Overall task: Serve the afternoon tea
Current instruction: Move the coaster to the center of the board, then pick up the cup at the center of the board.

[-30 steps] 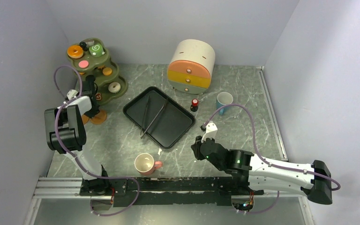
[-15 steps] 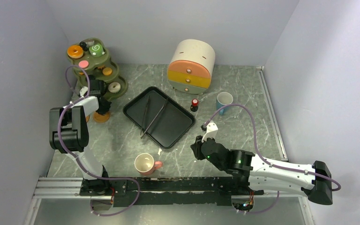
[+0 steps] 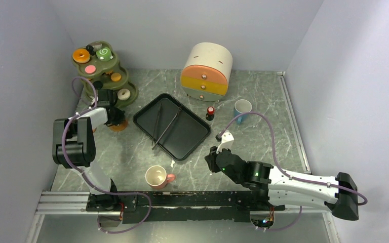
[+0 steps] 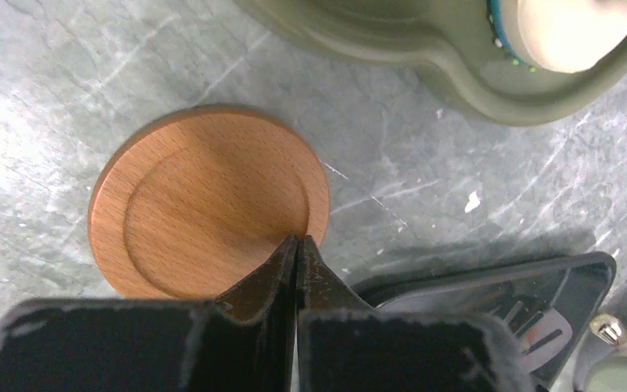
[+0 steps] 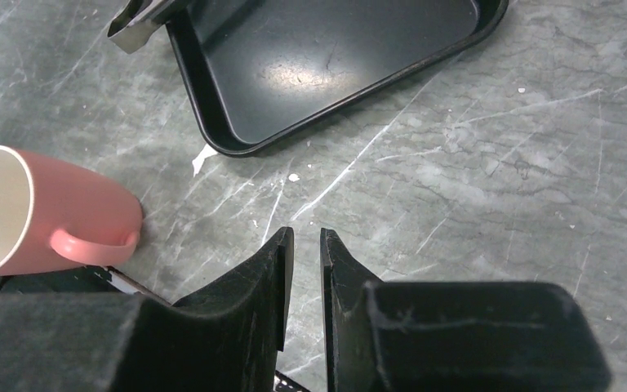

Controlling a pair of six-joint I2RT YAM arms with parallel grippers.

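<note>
Left pincer (image 4: 296, 245): pressed together, nothing between the fingers; the tips sit at the rim of the saucer (image 4: 204, 200).
Saucer: flat on the tabletop (image 3: 131, 152), just near of the stand (image 3: 104, 76) and just left of the tray (image 3: 182, 131), touching neither.
Step in hand: probably sliding the saucer out from the stand toward a serving spot.
Doing it well: keep the tips low and bearing on the raised lip; push slowly and through the disc's middle, or it will spin off sideways; steer it between the stand's foot and the tray's corner; to lift it instead, the fingers would have to spread and straddle the rim.
Right pincer (image 5: 302, 237): slightly spread, holding nothing; it hangs over bare tabletop near of the tray, with the pink cup (image 5: 41, 212) to its left.
Blue cup (image 3: 242, 108): far right, beside a red-capped bottle (image 3: 210, 113) and near of the drawer chest (image 3: 206, 71).
Pastries: the orange doughnut (image 3: 81, 55) and green roll (image 3: 104, 52) share the stand's top tier; the white doughnut (image 3: 124, 93) is lower down.
Tongs (image 3: 164, 124): lying in the tray.
Hard to tell: whether the tips press on the saucer or hover just above it; the left arm covers the tabletop left of the saucer from above; the wrist view cuts off the stand and a pale round thing on it.
</note>
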